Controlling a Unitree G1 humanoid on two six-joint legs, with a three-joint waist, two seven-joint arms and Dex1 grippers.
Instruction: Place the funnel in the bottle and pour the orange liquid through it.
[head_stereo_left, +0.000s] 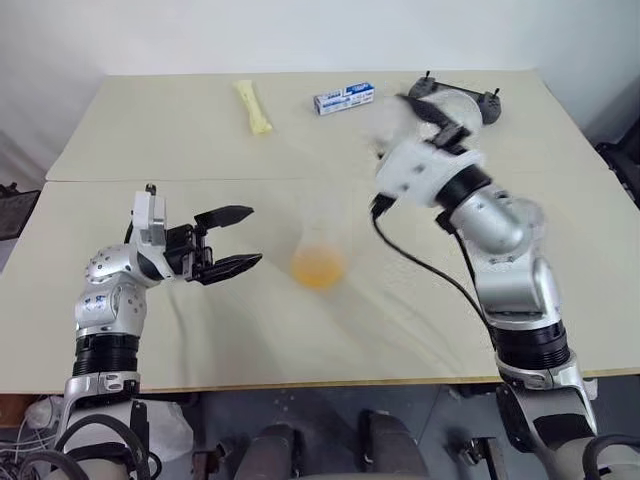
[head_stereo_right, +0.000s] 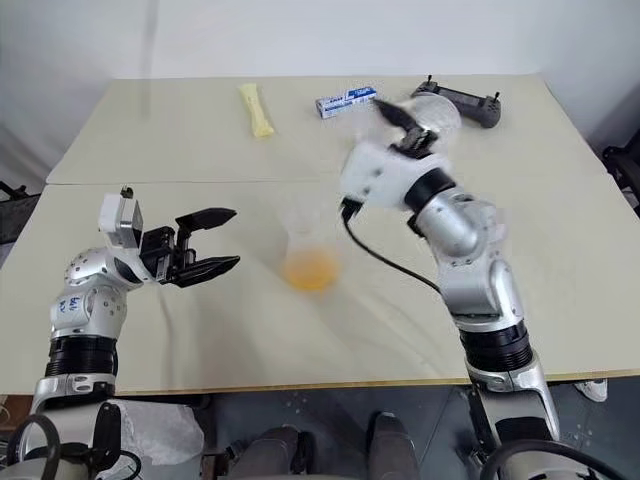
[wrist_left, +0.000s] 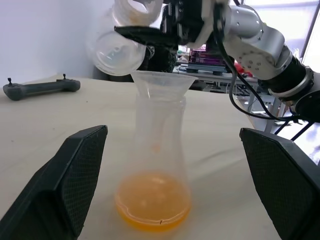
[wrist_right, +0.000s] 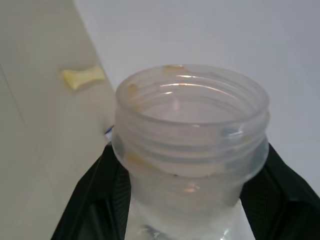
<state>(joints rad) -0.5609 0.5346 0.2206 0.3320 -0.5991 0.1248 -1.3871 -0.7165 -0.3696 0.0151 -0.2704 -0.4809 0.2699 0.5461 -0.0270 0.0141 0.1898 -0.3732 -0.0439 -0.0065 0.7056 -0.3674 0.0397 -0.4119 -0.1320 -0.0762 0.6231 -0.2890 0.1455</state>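
Left end effector (head_stereo_left: 232, 240) open; right end effector (wrist_right: 185, 200) gripping clear cup (wrist_right: 190, 130); bottle (wrist_left: 155, 180) holds orange liquid (wrist_left: 153, 201).

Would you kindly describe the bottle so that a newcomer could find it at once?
On the beige table, look between the robot's two arms, just past the open left hand. There stands the bottle, a clear flask with a funnel in its neck. It alone has orange liquid pooled in its wide base.

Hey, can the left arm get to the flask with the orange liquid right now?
Probably yes. The left gripper hangs open beside the bottle, jaws pointing at it across bare table. The right gripper, holding a clear cup, is up above the funnel.
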